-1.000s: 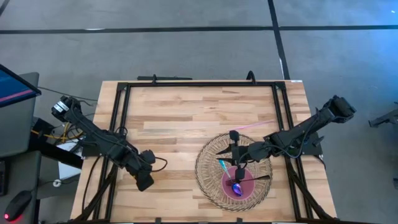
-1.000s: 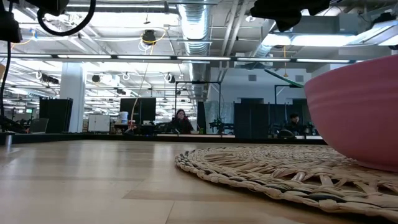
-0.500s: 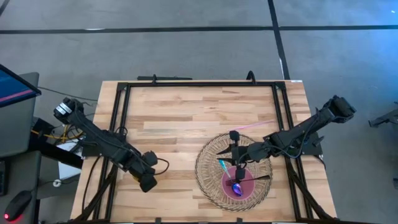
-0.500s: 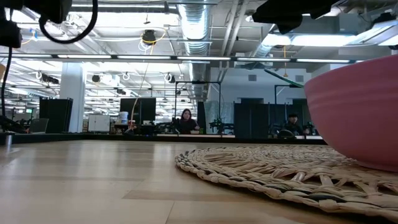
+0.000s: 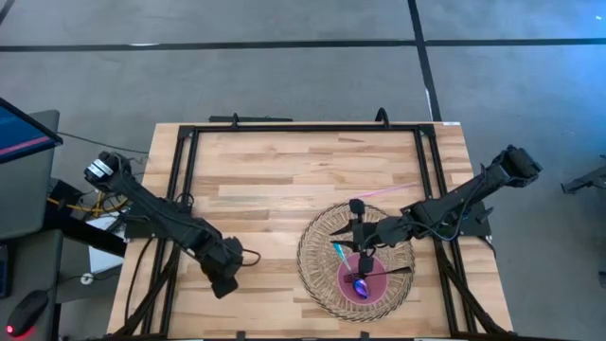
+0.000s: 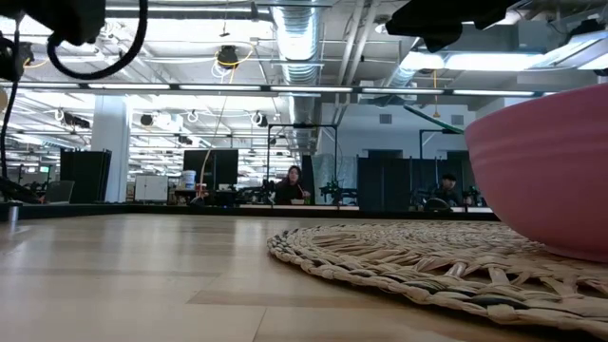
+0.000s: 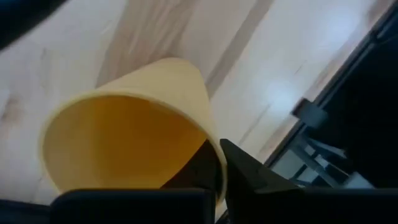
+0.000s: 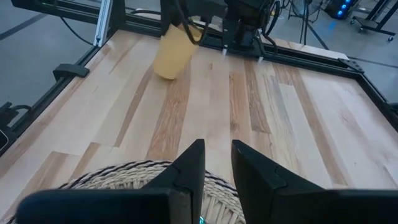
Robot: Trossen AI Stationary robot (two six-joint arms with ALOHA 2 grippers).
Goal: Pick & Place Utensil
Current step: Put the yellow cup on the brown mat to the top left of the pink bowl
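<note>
My left gripper [image 5: 224, 278] is near the table's near-left corner, shut on a yellow cup [image 7: 124, 130]. The right wrist view shows the cup [image 8: 171, 55] tilted below that gripper. My right gripper [image 5: 358, 239] hovers above the far part of a round woven mat [image 5: 317, 251], its fingers [image 8: 189, 165] a narrow gap apart and touching nothing. A pink bowl [image 5: 377, 284] sits on the mat. A utensil with a purple head [image 5: 361, 285] and a teal handle [image 5: 338, 253] rests in the bowl, its handle leaning out over the rim. My left gripper holds the yellow cup by its rim [image 7: 208, 146], with one finger inside the cup and one finger [image 7: 249, 174] outside it. The cup is tilted, its mouth facing back toward the wrist. I cannot tell whether its base touches the table.
A pink stick-like utensil [image 5: 383, 192] lies on the wood just beyond the mat. A black frame [image 5: 303, 128] runs around the table. Bare wood [image 5: 265, 189] lies between the two arms. The low view shows the bowl [image 6: 541, 161] and mat [image 6: 418, 256] close up.
My left gripper has moved a little toward the table's near edge and shut on the yellow cup. My right arm, the bowl and the utensil have stayed still.
</note>
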